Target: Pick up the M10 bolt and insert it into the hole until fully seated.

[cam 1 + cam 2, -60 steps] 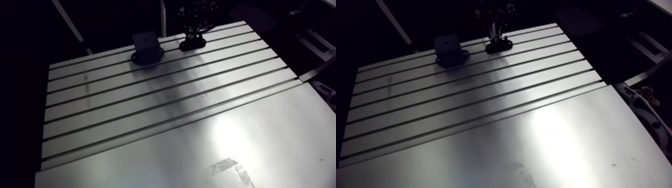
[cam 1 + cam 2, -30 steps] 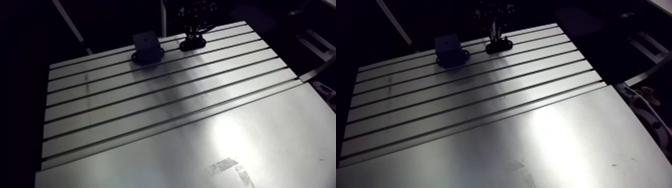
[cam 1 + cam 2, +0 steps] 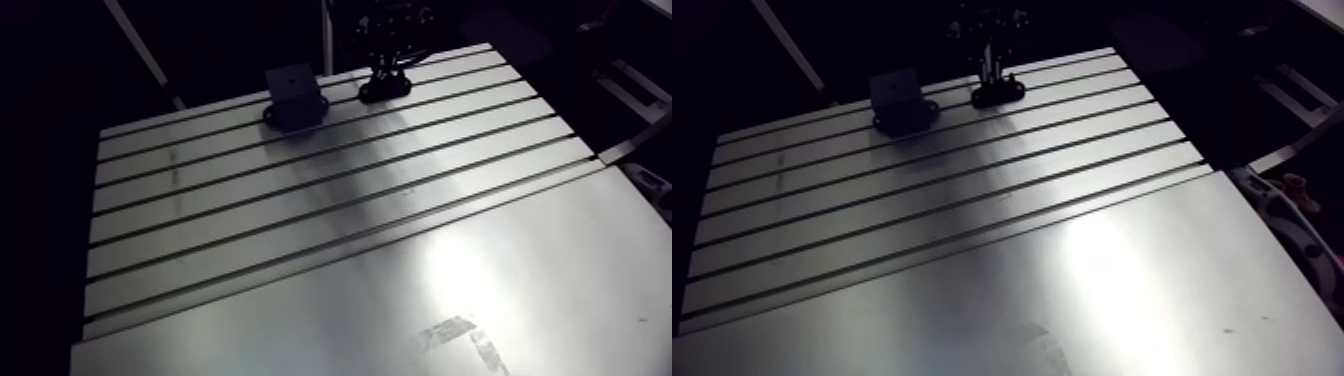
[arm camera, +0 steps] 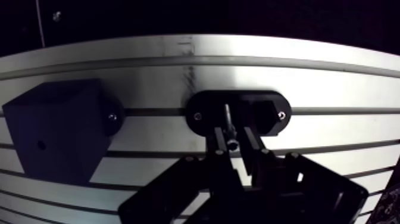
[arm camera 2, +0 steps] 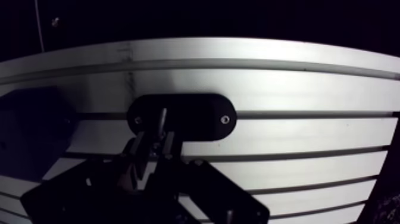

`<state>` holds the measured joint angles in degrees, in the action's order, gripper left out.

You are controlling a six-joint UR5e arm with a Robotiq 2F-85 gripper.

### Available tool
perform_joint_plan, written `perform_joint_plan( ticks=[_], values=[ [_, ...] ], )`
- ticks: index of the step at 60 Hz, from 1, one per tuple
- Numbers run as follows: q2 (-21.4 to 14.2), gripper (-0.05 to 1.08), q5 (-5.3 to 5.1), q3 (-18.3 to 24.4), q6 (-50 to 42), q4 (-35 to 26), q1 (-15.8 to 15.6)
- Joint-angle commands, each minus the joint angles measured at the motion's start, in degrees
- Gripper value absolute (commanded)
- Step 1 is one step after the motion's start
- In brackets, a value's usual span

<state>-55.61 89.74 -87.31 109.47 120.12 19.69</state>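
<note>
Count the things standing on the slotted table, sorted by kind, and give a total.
Black block: 1
Black oval holder: 1
Bolt, upright in that holder: 1
Total: 3

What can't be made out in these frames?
Bolt: arm view, too small against the dark hand.
Bolt's seat in the oval holder: wrist view, black on black.
Hole in the block: both views, too small to gauge depth.
</note>
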Motion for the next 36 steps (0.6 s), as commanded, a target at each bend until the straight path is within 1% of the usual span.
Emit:
perform_joint_plan(
  ticks=[1,18,32,36],
  values=[
    [-0.2,0.87,-0.23,0.2,0.0,-0.1,0.1],
    [-0.6,0.93,-0.4,0.3,0.0,0.0,-0.2],
    [-1.3,0.96,-0.49,0.2,0.1,0.1,-0.4],
    [-1.6,0.97,-0.33,0.1,-0.1,0.3,-0.4]
  ],
)
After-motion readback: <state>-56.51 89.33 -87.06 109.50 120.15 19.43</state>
